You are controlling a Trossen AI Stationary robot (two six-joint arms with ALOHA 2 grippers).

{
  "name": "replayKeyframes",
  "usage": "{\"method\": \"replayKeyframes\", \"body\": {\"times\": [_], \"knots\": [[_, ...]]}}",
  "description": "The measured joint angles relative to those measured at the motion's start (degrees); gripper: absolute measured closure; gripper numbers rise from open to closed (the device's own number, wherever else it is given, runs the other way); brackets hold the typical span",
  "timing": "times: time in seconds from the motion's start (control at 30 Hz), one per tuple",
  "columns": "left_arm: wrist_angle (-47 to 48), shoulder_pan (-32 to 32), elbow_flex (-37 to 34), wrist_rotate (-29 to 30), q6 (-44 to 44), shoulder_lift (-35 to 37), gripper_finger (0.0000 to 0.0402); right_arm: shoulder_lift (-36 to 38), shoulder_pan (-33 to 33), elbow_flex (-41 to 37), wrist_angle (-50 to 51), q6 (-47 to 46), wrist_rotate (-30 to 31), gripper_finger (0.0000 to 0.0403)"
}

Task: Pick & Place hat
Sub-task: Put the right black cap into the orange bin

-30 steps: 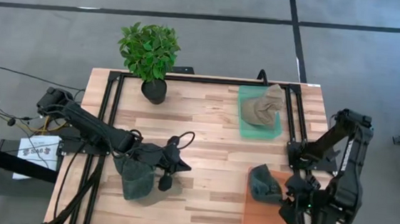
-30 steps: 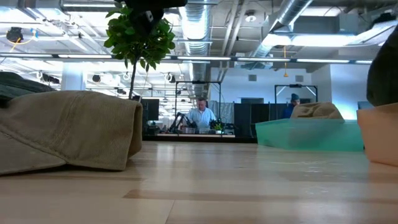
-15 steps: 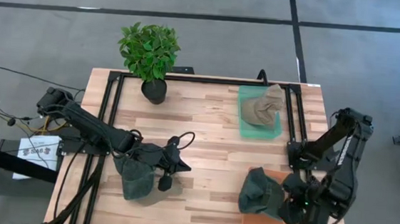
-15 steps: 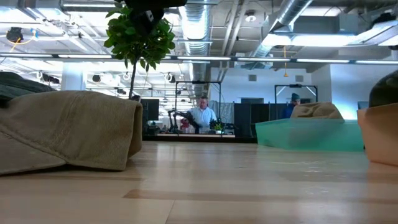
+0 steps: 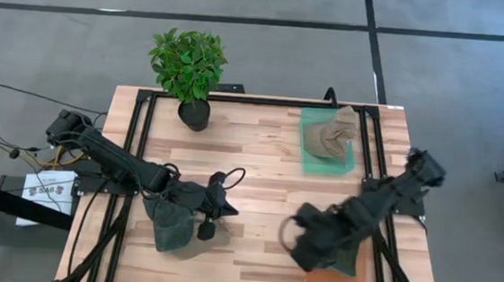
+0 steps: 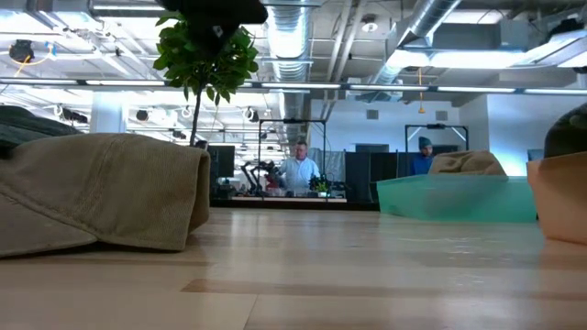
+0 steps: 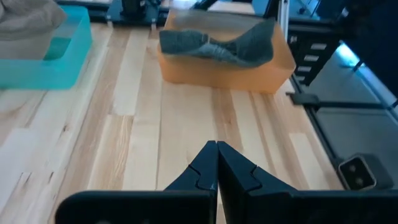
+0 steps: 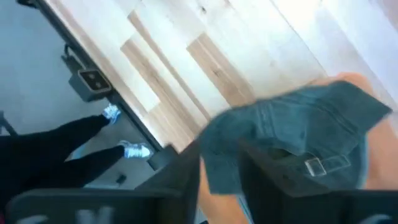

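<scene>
Near the table's front edge, right gripper empty above dark grey hat in orange bin, left gripper pinched closed, front-left.

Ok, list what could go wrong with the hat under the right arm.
1. The dark hat rests loosely in the orange bin, so it could slip out onto the table.
2. The right arm reaches toward the left end effector, parked by another hat; they might collide.

light wood table, potted plant, teal bin, orange bin, tan hat
</scene>
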State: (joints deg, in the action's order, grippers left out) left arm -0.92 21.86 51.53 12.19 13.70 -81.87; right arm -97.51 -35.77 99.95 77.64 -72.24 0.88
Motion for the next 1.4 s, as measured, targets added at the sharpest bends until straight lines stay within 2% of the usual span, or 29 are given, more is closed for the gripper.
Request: {"method": "replayKeyframes", "body": {"times": [0.17,0.23,0.43,0.6,0.8,0.93,1.3,1.4], "knots": [[2.9,0.0,0.0,-2.0,-0.1,0.0,0.0401,-9.7,6.0,10.8,6.9,3.3,-6.8,0.0385],[4.2,0.0,0.0,-2.0,-0.1,0.0,0.0401,-13.6,7.6,14.4,11.2,3.7,-9.0,0.0397],[9.2,-0.4,0.0,-2.0,-0.5,0.3,0.0402,-20.1,10.7,15.8,12.5,0.8,-15.1,0.0388],[14.0,-0.8,0.0,-2.0,-3.4,1.4,0.0402,-21.7,10.9,15.2,12.4,-3.3,-15.6,0.038],[16.9,-0.8,-0.1,-2.0,-5.9,3.6,0.0401,-21.7,10.3,14.7,12.3,-9.8,-13.7,0.0343],[16.8,-0.9,-1.5,-1.9,-7.6,7.4,0.0401,-21.7,9.5,11.2,12.4,-11.9,-13.9,0.0306],[16.8,-1.2,-8.2,-1.3,-8.0,18.3,0.0402,-21.7,9.6,7.5,12.3,-17.7,-14.2,0.0166],[17.0,-1.2,-9.4,-0.9,-7.7,19.7,0.0402,-21.8,9.7,5.4,12.3,-18.9,-15.3,0.0142]]}}
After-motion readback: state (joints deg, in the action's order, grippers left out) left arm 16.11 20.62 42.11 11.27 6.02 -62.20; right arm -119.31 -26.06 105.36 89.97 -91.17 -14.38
